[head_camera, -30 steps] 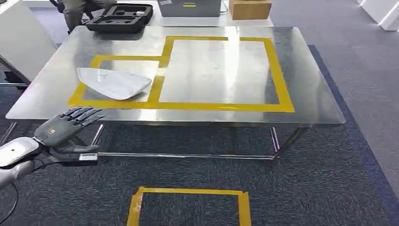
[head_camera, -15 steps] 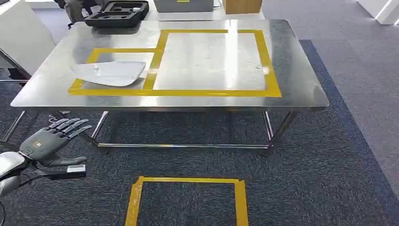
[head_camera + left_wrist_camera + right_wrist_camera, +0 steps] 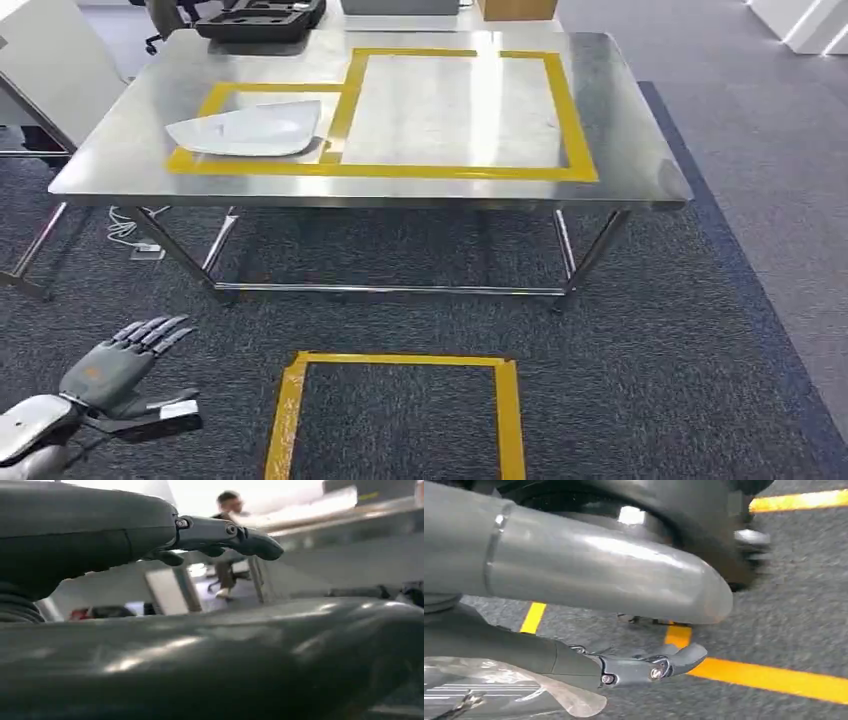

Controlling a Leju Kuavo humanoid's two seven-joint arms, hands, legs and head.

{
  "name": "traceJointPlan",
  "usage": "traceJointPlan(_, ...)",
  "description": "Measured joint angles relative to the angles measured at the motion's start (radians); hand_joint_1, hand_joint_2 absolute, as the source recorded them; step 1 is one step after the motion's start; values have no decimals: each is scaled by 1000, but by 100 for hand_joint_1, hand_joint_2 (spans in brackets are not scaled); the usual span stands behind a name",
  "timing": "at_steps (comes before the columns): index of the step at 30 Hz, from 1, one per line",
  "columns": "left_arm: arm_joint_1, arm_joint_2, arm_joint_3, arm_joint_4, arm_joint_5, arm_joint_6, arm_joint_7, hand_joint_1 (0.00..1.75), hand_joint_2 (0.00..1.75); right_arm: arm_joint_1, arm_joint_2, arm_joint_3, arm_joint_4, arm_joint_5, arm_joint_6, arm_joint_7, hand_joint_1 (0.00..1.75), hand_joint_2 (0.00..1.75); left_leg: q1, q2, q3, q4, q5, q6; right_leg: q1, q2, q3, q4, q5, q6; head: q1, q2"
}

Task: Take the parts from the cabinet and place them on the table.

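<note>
Left hand [image 3: 118, 377] is seen in the head view at 7 o'clock, low over the dark carpet [image 3: 700, 380], with the fingers spread and nothing in it. The table [image 3: 640, 175] stands well apart, toward 12 o'clock. One white part [image 3: 250, 130] is already laid there, inside the smaller yellow frame [image 3: 345, 105] at 11 o'clock. A yellow square [image 3: 400, 362] is taped on the floor at 6 o'clock.

In the left wrist view the same hand [image 3: 150, 595] is shown released, its fingers [image 3: 225, 532] stretched out. A seated person [image 3: 227, 515] is seen far behind.

In the right wrist view the right hand [image 3: 589, 605] is seen over the carpet and yellow tape. A clear plastic wrapping [image 3: 504, 692] lies against its fingers [image 3: 649, 667]. Whether it is gripped, or what is inside, cannot be told.

Some risks can be judged. If a part is carried in that wrapping, it could slide out, because smooth plastic gives little hold and walking shakes the arm. The low left hand could be struck against the table edge or legs during an approach. A new part could also be set on the white part if the larger frame is not aimed at.
</note>
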Motion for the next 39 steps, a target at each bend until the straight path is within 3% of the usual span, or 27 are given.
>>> traceJointPlan(1, 23, -15, 16, 2, 1, 2, 0, 0, 0, 1, -2, -3, 0, -2, 3, 2, 0, 0, -1, 0, -5, 4, 9, -4, 0, 3, 43, -67, -22, -2, 0, 0)
traceJointPlan(3, 60, -59, 43, 19, 9, 5, 5, 0, 0, 3, -4, -13, 0, -10, 6, 5, 0, 0, 4, 0, -5, -4, 29, -14, 6, 3, 25, -59, -15, -9, 1, 0)
traceJointPlan(5, 97, -93, 60, 46, 14, 14, 8, 0, 0, 7, -6, -20, 0, -18, 11, 7, 0, 0, 5, -4, -9, -2, 24, -26, -3, -5, 12, -67, 9, -34, 1, 0)
traceJointPlan(7, 123, -120, 69, 68, 18, 19, 8, 0, 0, 11, -8, -27, 0, -21, 12, 9, 0, 0, 8, -4, -35, 83, -100, -34, -1, -11, -11, -67, 29, -47, -14, 0)
traceJointPlan(9, 137, -154, 82, 99, 41, 18, 10, 0, 0, 12, -10, -33, 0, -29, 12, 15, 0, 0, 10, -4, -60, 237, -202, -41, 2, -17, -27, -65, 50, -48, -16, 0)
traceJointPlan(10, 143, -175, 85, 120, 63, 18, 6, 0, 0, 11, -11, -38, 0, -37, 8, 20, 0, 0, 10, -4, -64, 297, -212, -43, 2, -18, -45, -59, 62, -47, -16, 0)
traceJointPlan(11, 150, -202, 88, 154, 92, 18, -5, 0, 0, 12, -14, -43, 0, -45, 5, 27, 0, 0, 11, -4, -51, 315, -187, -43, 2, -19, -65, -54, 72, -45, -17, 0)
traceJointPlan(12, 157, -225, 91, 179, 112, 22, -14, 0, 0, 12, -14, -45, 0, -50, 3, 31, 0, 0, 11, -4, -27, 300, -156, -42, 2, -19, -79, -48, 78, -42, -18, 0)
traceJointPlan(13, 166, -249, 93, 210, 125, 31, -25, 0, 0, 14, -16, -50, 0, -55, 3, 34, 0, 0, 11, -4, 27, 233, -113, -39, 2, -19, -99, -38, 85, -37, -18, 0)
traceJointPlan(14, 170, -267, 94, 237, 146, 41, -43, 0, 0, 14, -16, -54, 0, -58, 1, 37, 0, 0, 12, -4, 95, 135, -93, -34, 1, -20, -116, -29, 91, -33, -18, 0)
traceJointPlan(16, 168, -317, 109, 297, 223, 31, -85, 0, 0, 13, -18, -62, 0, -76, -8, 47, 0, 0, 5, -4, 185, -18, -146, -24, 5, -22, -132, -15, 101, -21, -16, 0)
traceJointPlan(18, 167, -374, 131, 374, 323, -13, -122, 0, 0, 14, -21, -74, 0, -102, -20, 71, 0, 0, -3, -6, 174, -11, -136, -12, -2, -23, -132, -21, 119, -5, -19, 0)
traceJointPlan(20, 162, -444, 145, 477, 406, -62, -151, 0, 0, 15, -24, -88, 0, -128, -42, 103, 0, 0, -2, -3, 157, -18, -116, 8, -4, -22, -140, -19, 124, 10, -19, -1)
traceJointPlan(21, 160, -473, 155, 522, 430, -77, -156, 0, 0, 15, -27, -92, 0, -136, -53, 119, 0, 0, -1, 0, 145, -18, -104, 18, -6, -15, -152, -1, 83, 15, -21, 0)
traceJointPlan(23, 159, -523, 166, 595, 474, -112, -152, 0, 0, 15, -29, -97, 0, -153, -88, 151, 0, 0, -1, 0, 115, -18, -80, 29, -6, -11, -193, 123, -47, 22, -10, -1)
traceJointPlan(24, 158, -546, 174, 630, 490, -134, -138, 0, 0, 12, -29, -100, 0, -160, -105, 169, 0, 0, -3, 0, 100, -17, -66, 31, -6, -11, -210, 204, -95, 25, -9, 0)
traceJointPlan(25, 158, -571, 183, 668, 499, -151, -123, 0, 0, 10, -29, -101, 0, -164, -121, 187, 0, 0, -5, 0, 82, -15, -52, 31, -6, -11, -218, 269, -114, 27, -7, 0)
traceJointPlan(26, 159, -590, 185, 697, 504, -162, -110, 0, 0, 10, -29, -104, -1, -167, -132, 203, 0, 0, -7, 0, 66, -14, -41, 31, -6, -11, -210, 298, -97, 27, -7, 0)
traceJointPlan(27, 161, -606, 188, 719, 508, -167, -100, 0, 0, 10, -29, -106, -6, -170, -141, 220, 0, 0, -7, 0, 48, -11, -30, 30, -6, -11, -183, 288, -57, 26, -6, 0)
traceJointPlan(29, 161, -634, 200, 759, 524, -170, -87, 0, 0, 12, -29, -107, -26, -172, -151, 254, 0, 0, -7, -1, 13, -1, -9, 26, -5, -10, -74, 163, 19, 20, -6, 0)
traceJointPlan(30, 160, -647, 208, 774, 534, -175, -77, 0, 0, 12, -29, -108, -38, -172, -152, 273, 0, 0, -7, -3, 4, 6, 2, 23, -5, -7, 1, 60, 10, 16, -6, 0)
traceJointPlan(31, 161, -654, 214, 783, 540, -179, -67, 0, 0, 11, -28, -108, -50, -172, -151, 288, 0, 0, -13, -4, -5, 9, 8, 17, -2, -5, 78, -44, -28, 12, -5, 0)
traceJointPlan(32, 161, -663, 217, 795, 546, -184, -54, 0, 0, 12, -27, -108, -63, -172, -149, 310, 0, 0, -13, -2, -9, 11, 20, 12, -2, -4, 95, -89, -46, 2, -5, 0)
traceJointPlan(35, 164, -686, 238, 836, 568, -196, -24, 0, 0, 26, -17, -108, -93, -164, -147, 372, 0, 0, -12, -4, -15, 3, 55, -5, 0, -8, 56, -75, -21, -17, -6, 0)
traceJointPlan(36, 167, -688, 244, 849, 580, -199, -22, 0, 0, 30, -13, -108, -103, -160, -153, 398, 0, 0, -8, -6, -24, 17, 17, -10, -4, -18, 46, -74, -8, -26, -6, 0)
traceJointPlan(38, 176, -696, 262, 859, 602, -200, -21, 0, 0, 42, -12, -109, -124, -154, -164, 431, 0, 0, 0, -6, -39, 120, -122, -23, -3, -21, 22, -72, 13, -42, -19, 0)
traceJointPlan(39, 176, -699, 268, 863, 608, -199, -21, 0, 0, 47, -11, -109, -131, -152, -166, 438, 0, 0, 2, -6, -46, 192, -184, -28, -2, -23, 7, -69, 24, -42, -19, 0)
